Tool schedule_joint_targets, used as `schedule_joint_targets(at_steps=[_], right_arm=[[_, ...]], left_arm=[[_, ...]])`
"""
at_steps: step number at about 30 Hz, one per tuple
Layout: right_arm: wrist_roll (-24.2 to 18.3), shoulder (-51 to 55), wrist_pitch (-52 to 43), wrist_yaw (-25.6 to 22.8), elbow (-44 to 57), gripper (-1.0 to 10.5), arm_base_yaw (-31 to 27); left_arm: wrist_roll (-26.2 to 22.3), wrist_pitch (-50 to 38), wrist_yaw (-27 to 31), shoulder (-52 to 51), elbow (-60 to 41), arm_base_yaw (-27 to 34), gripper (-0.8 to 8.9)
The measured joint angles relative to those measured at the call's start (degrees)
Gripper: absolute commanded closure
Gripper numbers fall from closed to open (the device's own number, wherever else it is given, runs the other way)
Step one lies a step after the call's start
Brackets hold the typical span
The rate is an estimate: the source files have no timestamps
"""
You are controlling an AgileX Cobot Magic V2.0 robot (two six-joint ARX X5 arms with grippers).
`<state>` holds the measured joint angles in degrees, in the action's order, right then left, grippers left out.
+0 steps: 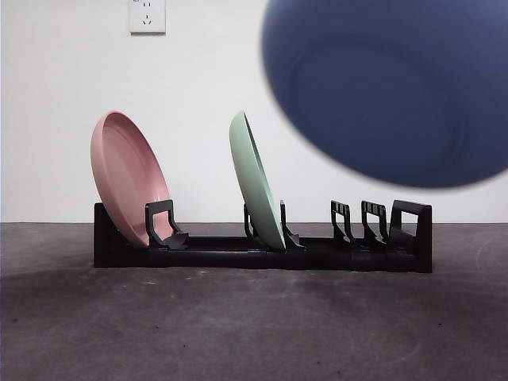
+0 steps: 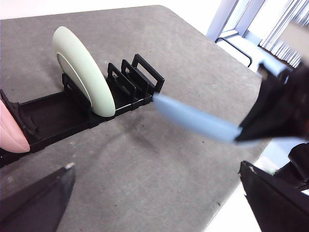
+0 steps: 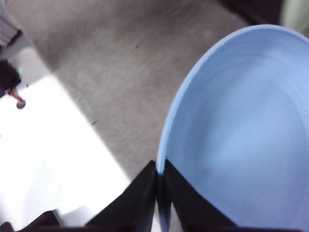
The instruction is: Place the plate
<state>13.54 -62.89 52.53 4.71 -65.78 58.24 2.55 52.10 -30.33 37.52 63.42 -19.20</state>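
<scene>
A blue plate [image 1: 389, 87] hangs in the air above the right end of the black rack [image 1: 262, 258], close to the front camera and blurred. My right gripper [image 3: 161, 179] is shut on the rim of this plate [image 3: 246, 145]. The left wrist view shows the plate [image 2: 193, 120] edge-on, held by the right gripper [image 2: 275, 111] short of the rack [image 2: 48, 116]. My left gripper [image 2: 155, 166] stands open, holding nothing, above the table in front of the rack.
A pink plate [image 1: 127, 178] leans in the rack's left slot and a green plate [image 1: 255, 182] stands in the middle one. The dividers at the right end [image 1: 373, 226] hold nothing. The table edge [image 2: 231, 203] is near the arms. A wall outlet [image 1: 147, 14] is behind.
</scene>
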Motion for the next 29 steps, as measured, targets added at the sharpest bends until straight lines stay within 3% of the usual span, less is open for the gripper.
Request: schedule_joint_targets(at_steps=[6,13,22,29], right_arm=[[0.7,-3.89,-7.87,-8.9,7.61,9.3,7.72],[-0.46,-13.18,-14.19,-15.56,8.33,9.3,14.36],[-1.64,-24.44,-19.41,-22.56,8.33,9.3,17.27],[-1.73,-29.2,-21.77,-24.06,8.41,9.3,17.4]], left_arm=[[0.0,-0.02,0.0,0.0,0.0,0.0,2.51],[0.0,0.0,-0.02,0.33,0.0,0.0,2.51],[0.0,0.02,-0.02,0.42,0.0,0.0,2.51],[0.0,0.02,-0.02,0.44,0.0,0.0,2.51]])
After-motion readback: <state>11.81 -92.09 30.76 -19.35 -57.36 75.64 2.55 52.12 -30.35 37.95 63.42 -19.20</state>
